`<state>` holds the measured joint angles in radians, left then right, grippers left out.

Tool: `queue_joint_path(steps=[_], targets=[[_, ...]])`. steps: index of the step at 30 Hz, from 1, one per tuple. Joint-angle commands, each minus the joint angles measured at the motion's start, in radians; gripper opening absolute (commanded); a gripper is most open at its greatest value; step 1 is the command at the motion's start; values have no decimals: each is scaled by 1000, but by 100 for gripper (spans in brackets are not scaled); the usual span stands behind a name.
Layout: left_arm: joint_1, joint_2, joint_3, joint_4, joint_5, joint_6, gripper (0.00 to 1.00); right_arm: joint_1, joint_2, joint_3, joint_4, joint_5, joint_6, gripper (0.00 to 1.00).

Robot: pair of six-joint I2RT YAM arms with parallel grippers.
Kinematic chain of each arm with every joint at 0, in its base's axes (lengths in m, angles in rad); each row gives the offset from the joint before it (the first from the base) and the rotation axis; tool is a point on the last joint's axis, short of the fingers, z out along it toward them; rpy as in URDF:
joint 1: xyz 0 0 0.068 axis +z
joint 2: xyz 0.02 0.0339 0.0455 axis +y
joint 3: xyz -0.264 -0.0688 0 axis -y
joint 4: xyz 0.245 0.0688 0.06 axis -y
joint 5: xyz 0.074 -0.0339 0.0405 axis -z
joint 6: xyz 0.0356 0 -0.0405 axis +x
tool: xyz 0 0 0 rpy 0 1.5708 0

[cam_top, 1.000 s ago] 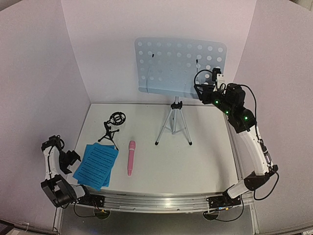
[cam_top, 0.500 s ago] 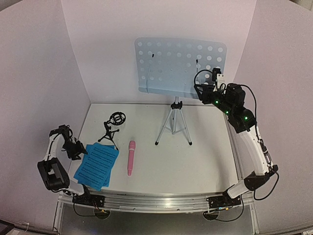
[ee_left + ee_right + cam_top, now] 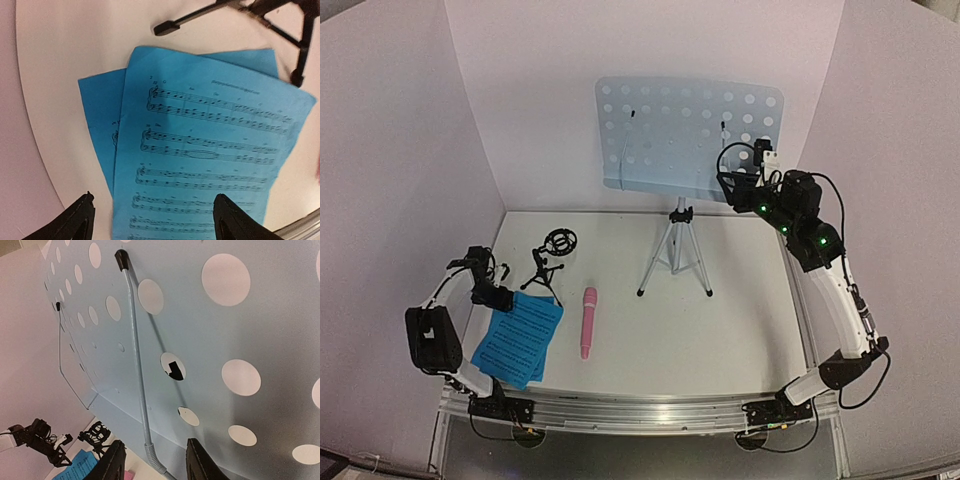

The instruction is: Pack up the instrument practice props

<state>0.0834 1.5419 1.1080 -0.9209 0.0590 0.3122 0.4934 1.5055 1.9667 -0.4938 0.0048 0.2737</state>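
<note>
Left claw point(image 3: 152, 220): open wide, holding nothing, above the blue pages point(image 3: 200, 150) at the table's point(image 3: 720, 320) front left. At least 2 pages overlap; printed staves, title unreadable. Pink microphone point(image 3: 588, 322) just beside them, black mic stand point(image 3: 554, 262) behind. Right claw point(image 3: 155, 460): open, astride the wire arm point(image 3: 137, 365) of the music stand point(image 3: 690, 135) at the back. White walls point(image 3: 540, 90).

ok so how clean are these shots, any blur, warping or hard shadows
Top external: wide-lens warping, the table's near metal rail bows; light soft and even. Left wrist: staves on the blue sheet-music pages are blurred, the small black tripod mic stand slightly soft. Right wrist: the pale-blue perforated music stand is sharp, its grey wire page holder casting a faint shadow.
</note>
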Motion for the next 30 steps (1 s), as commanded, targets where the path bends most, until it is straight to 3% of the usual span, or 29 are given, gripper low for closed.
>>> queue_joint_path(steps=[1,5,8,19,30], targets=[[6,73,-60,148,-92,203,80,9,-2,1,3,-18,-4,40],[6,116,-64,188,-4,236,69,8,-11,-9,3,-10,-4,40],[6,186,-57,236,-86,233,62,8,-18,-17,2,-9,-3,40],[6,293,-51,274,-107,216,57,9,-30,-30,3,-5,1,40],[6,255,-75,249,-75,197,28,8,-23,-27,2,-5,2,39]])
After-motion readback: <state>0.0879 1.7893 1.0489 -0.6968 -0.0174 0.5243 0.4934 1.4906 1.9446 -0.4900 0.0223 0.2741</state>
